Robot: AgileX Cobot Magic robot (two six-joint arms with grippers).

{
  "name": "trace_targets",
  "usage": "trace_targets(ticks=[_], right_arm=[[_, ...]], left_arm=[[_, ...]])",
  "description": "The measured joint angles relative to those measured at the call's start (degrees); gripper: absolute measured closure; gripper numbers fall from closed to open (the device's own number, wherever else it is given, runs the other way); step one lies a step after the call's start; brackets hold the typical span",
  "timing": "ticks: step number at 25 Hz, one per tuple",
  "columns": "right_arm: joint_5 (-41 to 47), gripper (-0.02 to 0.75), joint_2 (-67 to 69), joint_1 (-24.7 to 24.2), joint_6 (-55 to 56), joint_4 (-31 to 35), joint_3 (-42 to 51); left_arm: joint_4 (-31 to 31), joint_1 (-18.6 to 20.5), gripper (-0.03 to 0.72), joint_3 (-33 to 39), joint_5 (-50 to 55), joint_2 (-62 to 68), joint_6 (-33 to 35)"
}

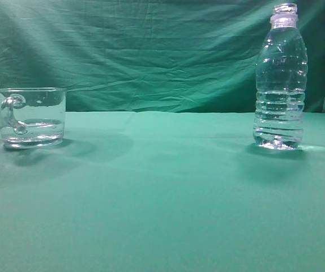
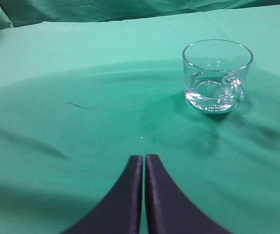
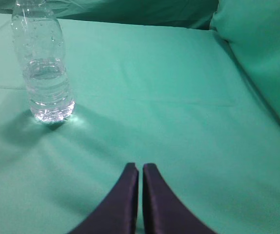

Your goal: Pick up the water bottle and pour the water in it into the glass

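Observation:
The water bottle [image 1: 280, 79] stands upright and uncapped at the right of the green table, about half full of water [image 1: 279, 122]. It also shows in the right wrist view [image 3: 42, 63], far left of and beyond my right gripper [image 3: 140, 168], which is shut and empty. The glass [image 1: 31, 116], a short clear mug with a little water at its bottom, stands at the left. In the left wrist view the glass [image 2: 217, 75] stands beyond and to the right of my left gripper [image 2: 144, 159], which is shut and empty. Neither gripper shows in the exterior view.
A green cloth [image 1: 162, 198] covers the table, and a wrinkled green backdrop [image 1: 151, 51] hangs behind it. A raised fold of green cloth [image 3: 262, 48] stands at the right in the right wrist view.

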Motion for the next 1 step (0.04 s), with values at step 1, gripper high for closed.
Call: trace_targets(ticks=[1], right_arm=[[0.0,0.738,0.0,0.0,0.0,0.0,0.0]], left_arm=[[0.0,0.0,0.688,0.0,0.0,0.0,0.0]])
